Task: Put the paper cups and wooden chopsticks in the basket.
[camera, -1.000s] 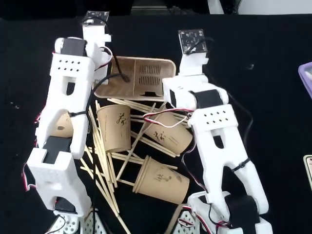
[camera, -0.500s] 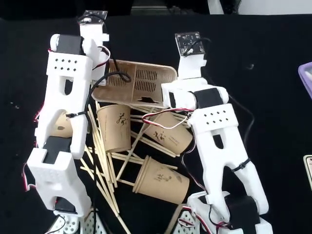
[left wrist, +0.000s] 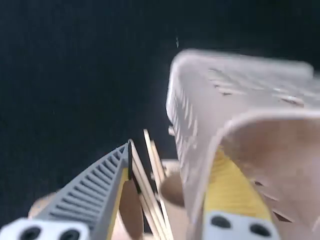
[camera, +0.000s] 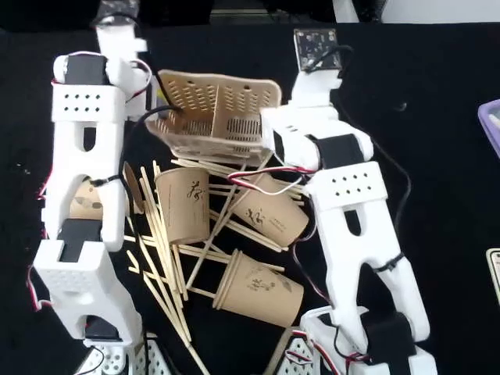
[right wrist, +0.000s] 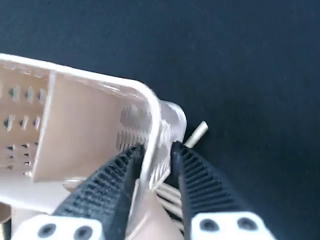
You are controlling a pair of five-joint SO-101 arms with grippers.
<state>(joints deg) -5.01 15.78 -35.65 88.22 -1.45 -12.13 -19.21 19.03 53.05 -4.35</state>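
Basket [camera: 223, 109] sits tilted at the far end of the pile, between both wrists. Right gripper [right wrist: 156, 147] is opening around its end wall. Left gripper [left wrist: 172, 150] is spread wide, one finger inside the basket and one outside. Cups [camera: 183, 207] and chopsticks [camera: 160, 266] are scattered on the table [camera: 437, 156], outside the basket.

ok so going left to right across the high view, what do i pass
left arm → first paper cup → second paper cup → right arm → purple container at the edge
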